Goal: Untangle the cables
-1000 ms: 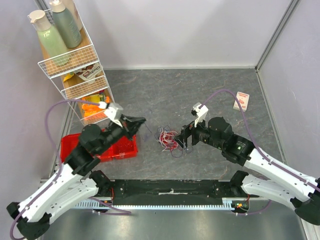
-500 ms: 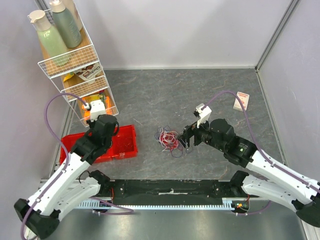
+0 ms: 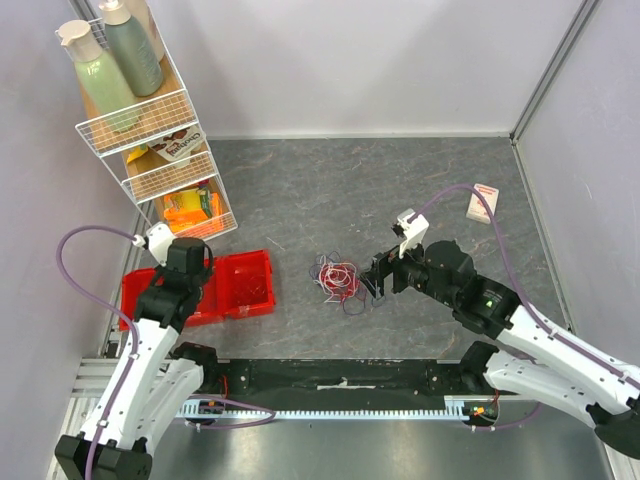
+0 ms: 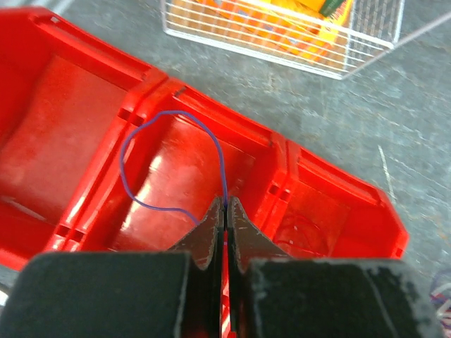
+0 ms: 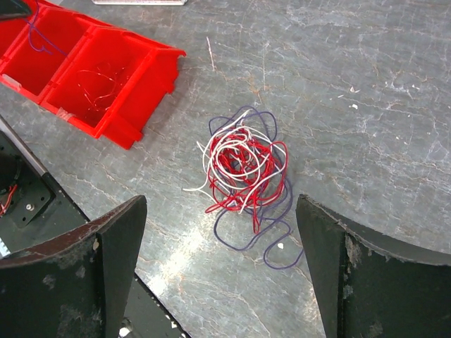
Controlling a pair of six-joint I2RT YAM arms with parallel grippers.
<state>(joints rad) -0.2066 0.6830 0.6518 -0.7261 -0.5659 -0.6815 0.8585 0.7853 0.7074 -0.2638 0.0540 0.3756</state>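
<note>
- Fingers of the left gripper [image 4: 225, 209] are pressed together, pinching one thin purple cable [image 4: 122, 158]. Its loop droops into the middle compartment of the red bin [image 4: 282, 149].
- Jaws of the right gripper [image 5: 220, 203] are spread wide and hold nothing.
- Just ahead of the right gripper, in line with the gap between its fingers, lies the tangle [image 5: 243, 165] of red, white and purple cables on the grey table [image 5: 366, 84].
- The tangle is a roundish knot with no clear long axis. A loose purple loop trails toward the right gripper.
- The right arm is much nearer the tangle. The left arm is well apart, over the bin.
</note>
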